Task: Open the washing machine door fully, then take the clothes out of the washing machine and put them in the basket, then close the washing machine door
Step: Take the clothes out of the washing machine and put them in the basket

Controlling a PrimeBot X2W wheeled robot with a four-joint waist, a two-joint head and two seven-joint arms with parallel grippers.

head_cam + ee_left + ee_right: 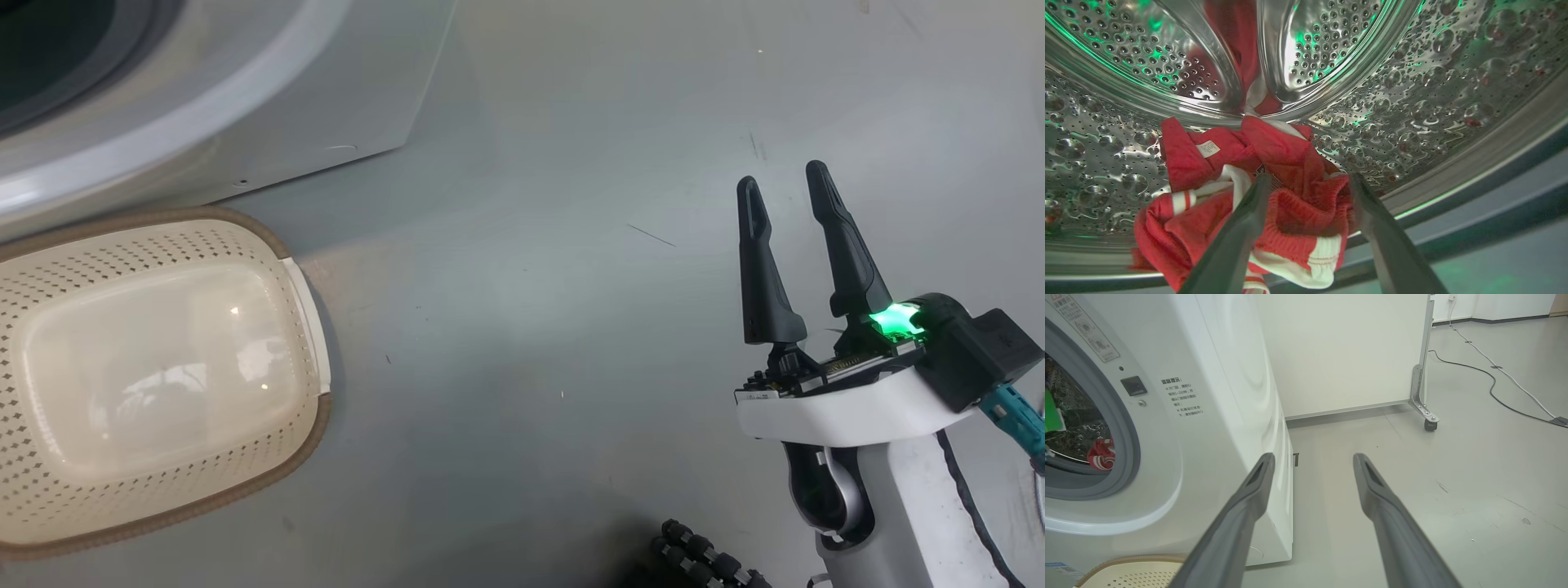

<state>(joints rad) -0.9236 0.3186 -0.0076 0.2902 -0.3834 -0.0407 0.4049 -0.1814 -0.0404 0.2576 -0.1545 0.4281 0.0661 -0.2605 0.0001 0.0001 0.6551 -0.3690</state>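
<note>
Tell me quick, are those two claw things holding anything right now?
Left gripper: open, jaws either side of the clothes, not gripping them.
Right gripper: open, holding nothing.

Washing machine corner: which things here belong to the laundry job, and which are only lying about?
Belong to the job:
- washing machine
- red clothes in its drum
- cream basket, nothing in it
- left claw, open at the clothes

Only lying about:
- cables on the floor
- wheeled white panel
</note>
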